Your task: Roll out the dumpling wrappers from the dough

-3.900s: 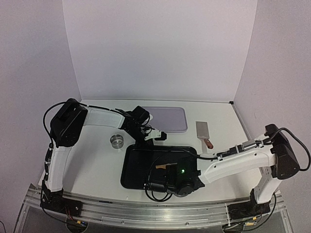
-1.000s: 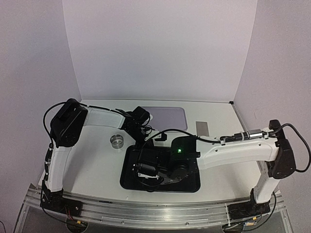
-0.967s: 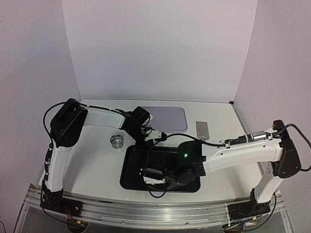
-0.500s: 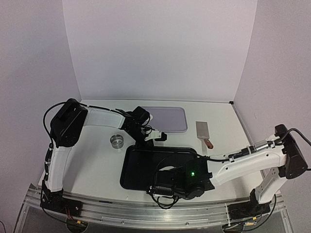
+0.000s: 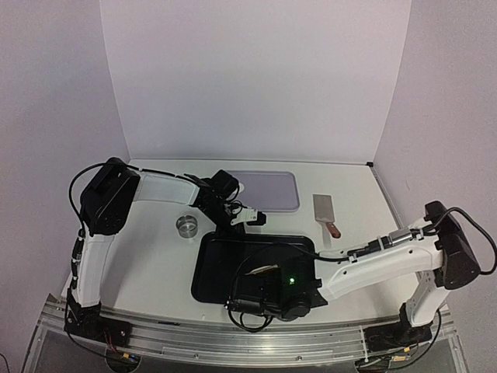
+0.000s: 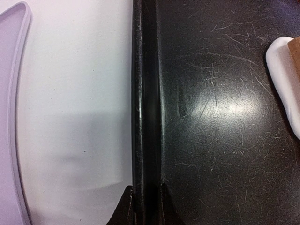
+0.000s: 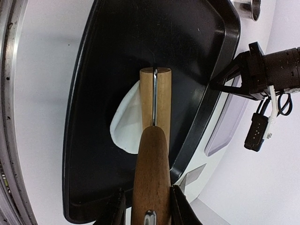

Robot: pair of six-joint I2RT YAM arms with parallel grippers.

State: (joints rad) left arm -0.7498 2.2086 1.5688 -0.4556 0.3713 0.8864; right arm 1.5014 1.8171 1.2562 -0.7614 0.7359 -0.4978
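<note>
step: flattening dough [image 7: 125, 124] | right pincer [image 7: 149, 197] clamped on rolling pin [image 7: 154, 117] handle | left pincer [image 6: 145, 205] clamped on black tray [image 6: 145, 117] rim, 12 o'clock | advice: press evenly, full strokes across dough

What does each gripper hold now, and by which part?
The right gripper holds the rolling pin by its wooden handle. The left gripper pinches the tray by its rim.

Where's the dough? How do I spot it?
Look for the big black tray at the front of the table. Inside it lies the dough, a soft white patch partly under the wooden rolling pin. It is the only white thing on that tray.
</note>
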